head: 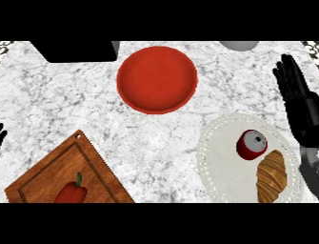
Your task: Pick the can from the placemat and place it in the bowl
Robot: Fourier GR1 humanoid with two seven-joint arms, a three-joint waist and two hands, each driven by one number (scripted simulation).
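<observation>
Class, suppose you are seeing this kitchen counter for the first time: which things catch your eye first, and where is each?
The big red bowl stands out at top centre of the marble counter. At lower right, a red can sits on a white placemat beside a croissant. At lower left, a red pepper rests on a wooden cutting board.

No writing, label, brand, number or sign can be read anywhere on the counter. The can [252, 144], lying on the placemat [222, 167] at the near right, shows only a plain red side and a grey end, with no legible mark on either.
</observation>
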